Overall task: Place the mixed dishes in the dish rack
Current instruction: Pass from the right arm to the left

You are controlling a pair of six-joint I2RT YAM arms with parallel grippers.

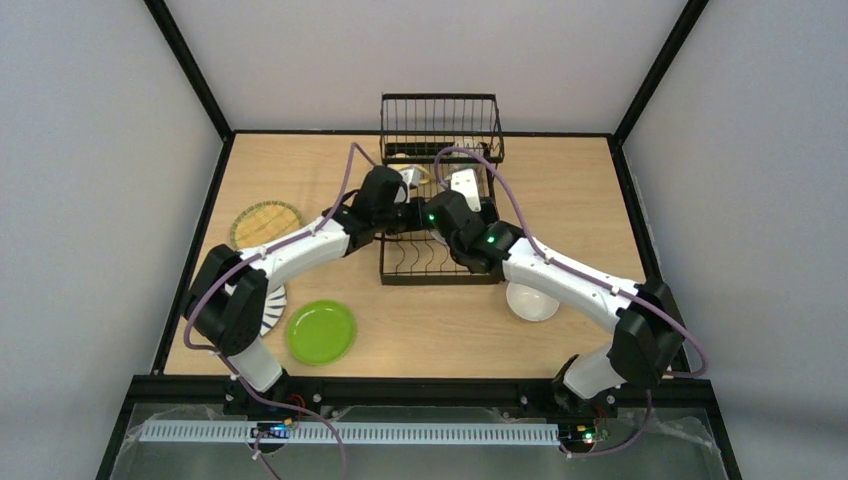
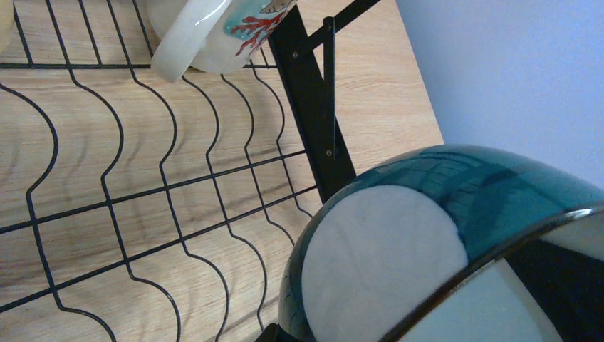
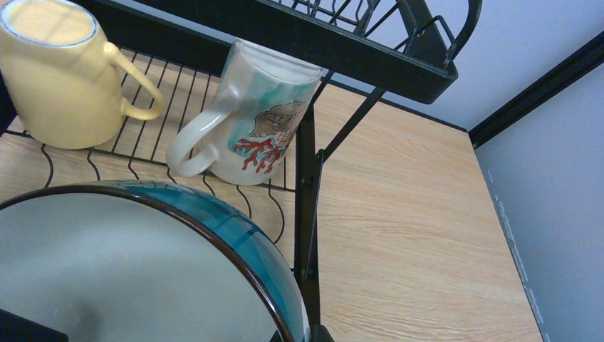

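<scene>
The blue bowl (image 3: pixel 235 239) hangs over the dish rack (image 1: pixel 440 281), mid-picture. The right pincer (image 1: pixel 458 195) looks pinched on it. The left pincer (image 1: pixel 408 182), I can't tell. Next, stand it gently in a slot.

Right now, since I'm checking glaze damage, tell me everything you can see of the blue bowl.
The blue bowl looks ceramic: glossy teal outside, dark rim, white inside, pale matte round foot. It hangs tilted on edge at the dish rack's end post, over the wavy wires. No chips show. The right pincer holding it is partly in view.
</scene>
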